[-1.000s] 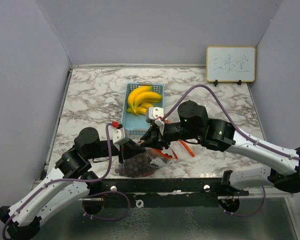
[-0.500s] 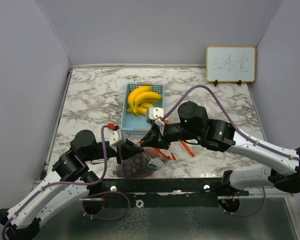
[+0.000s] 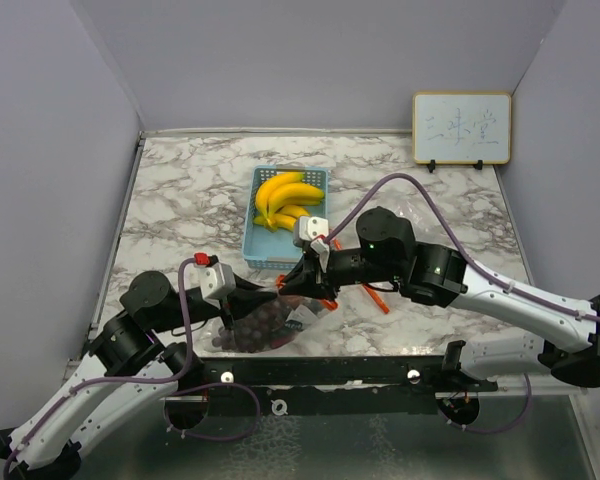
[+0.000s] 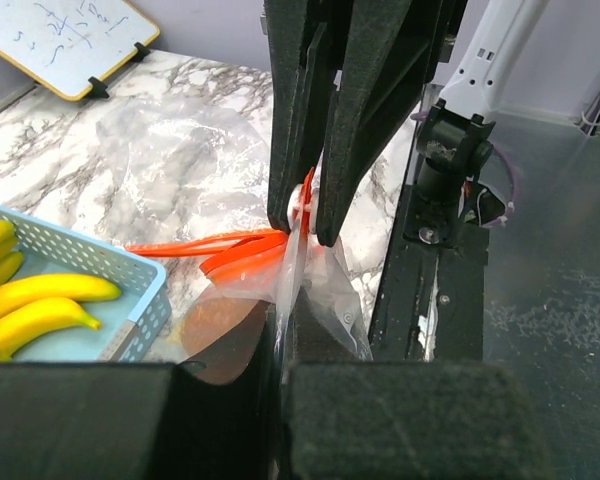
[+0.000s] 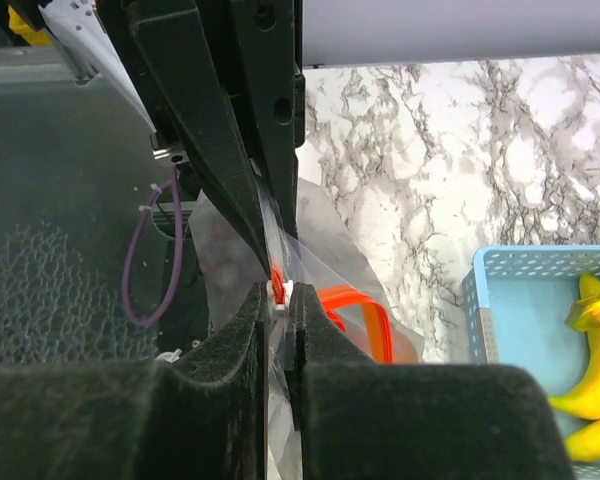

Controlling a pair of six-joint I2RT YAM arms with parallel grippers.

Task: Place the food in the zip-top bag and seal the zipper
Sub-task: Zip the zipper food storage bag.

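Top: left pincer (image 3: 271, 293) and right pincer (image 3: 301, 281) meet tip to tip, both clamped on the bag (image 3: 263, 327) mouth. Bananas (image 3: 283, 200) lie beyond in the basket (image 3: 254, 245), nearer the right arm.
Left wrist: orange zipper (image 4: 218, 250) trails left of the pinch.
Right wrist: film nipped tight, basket to the right.

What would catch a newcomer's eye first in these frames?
Near the table's front edge, the left gripper and right gripper meet nose to nose. Both pinch the zip-top bag at its orange zipper, with the dark grape cluster already inside. Behind them, the bright yellow bananas lie in the blue basket, not yet bagged.
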